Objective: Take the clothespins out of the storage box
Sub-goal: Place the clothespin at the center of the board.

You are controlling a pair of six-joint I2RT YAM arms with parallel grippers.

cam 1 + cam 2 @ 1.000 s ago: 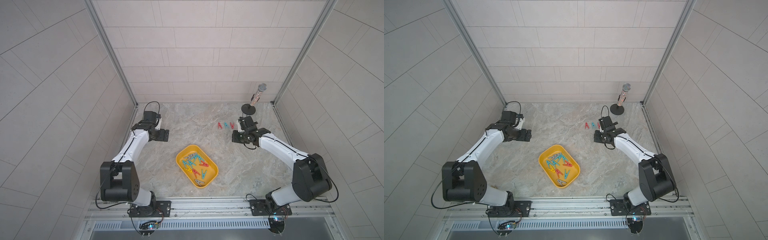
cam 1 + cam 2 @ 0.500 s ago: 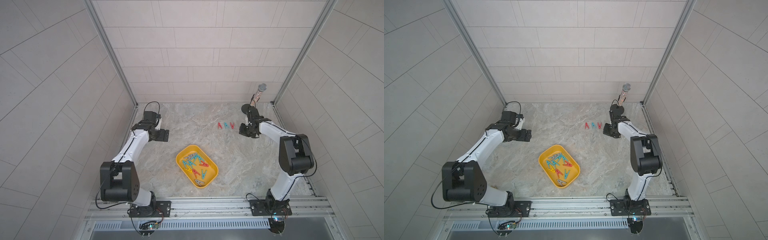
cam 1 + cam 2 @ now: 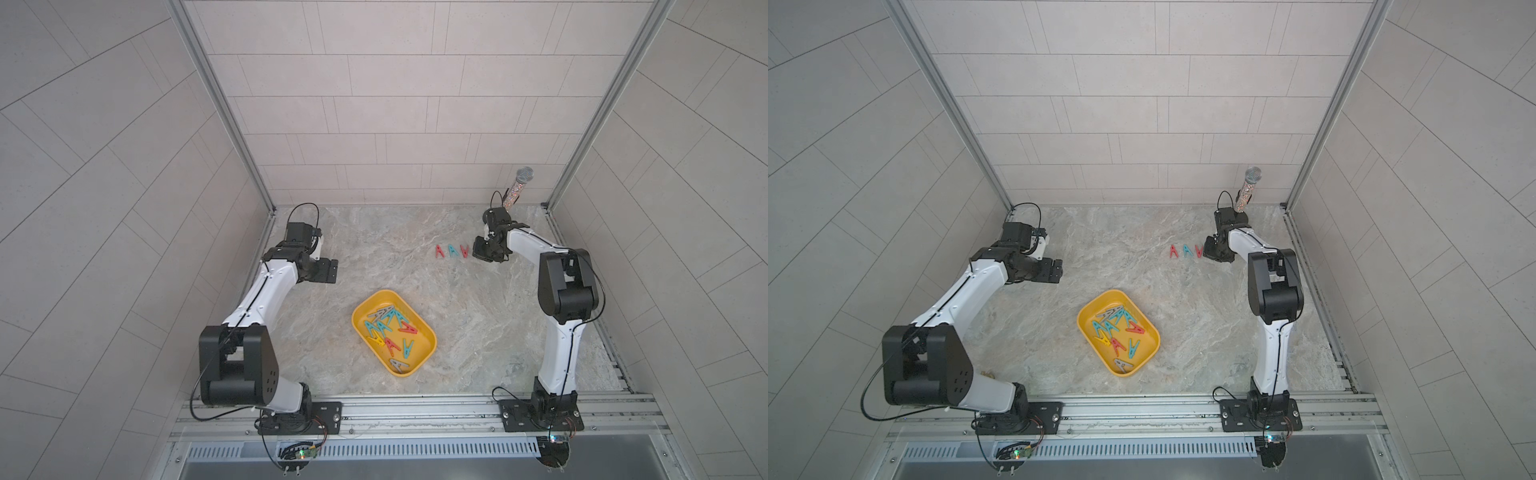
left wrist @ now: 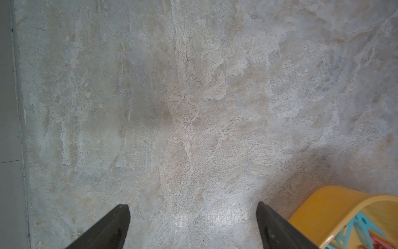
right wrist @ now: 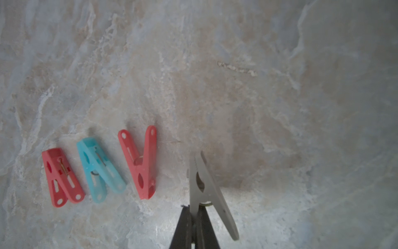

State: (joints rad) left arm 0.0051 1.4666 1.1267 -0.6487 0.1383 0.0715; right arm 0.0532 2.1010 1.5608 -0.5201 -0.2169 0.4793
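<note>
the right gripper [image 5: 195, 215] is clenching what looks like one leg of a grey clothespin [image 5: 204, 183], whose long axis is running straight out ahead of the jaws. three pegs are lying in a row to one side of it — far red peg [image 5: 61, 176], teal peg [image 5: 99, 170], near red peg [image 5: 141, 163], the last close but apart. setting down probably wants no drift that way. the left gripper [image 4: 192, 205] is hanging released and empty, with the storage box [image 4: 336, 200] just outside one finger — this arm is nearer the clothespins [image 3: 388, 328] lying inside. a microphone [image 3: 517, 189] is standing behind the right jaws.
</note>
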